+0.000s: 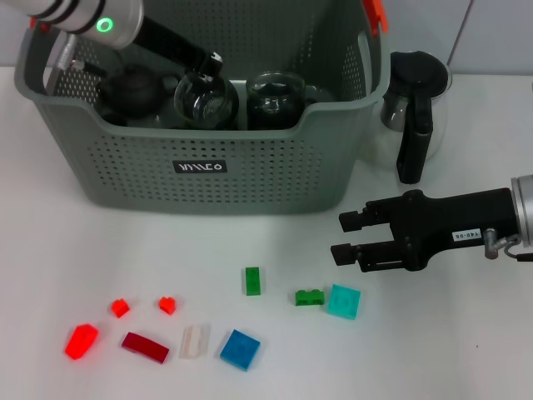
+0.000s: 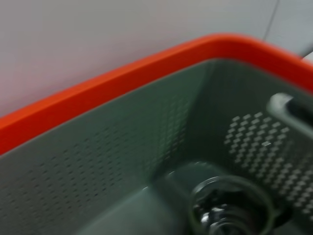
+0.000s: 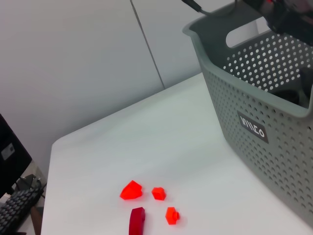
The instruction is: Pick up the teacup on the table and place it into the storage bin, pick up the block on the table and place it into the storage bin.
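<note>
Blocks (image 1: 240, 348) near edge, right end effector (image 1: 345, 237) open above; left end effector state unclear, in storage bin (image 1: 250, 179).

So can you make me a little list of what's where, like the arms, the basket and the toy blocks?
left gripper: inside the storage bin, over its left part
right gripper: open, holding nothing, above the table right of the blocks
in the bin: a dark teapot and glass pots
beside the bin: glass coffee pot, on its right
blocks: nine on the table, green block nearest the bin
</note>
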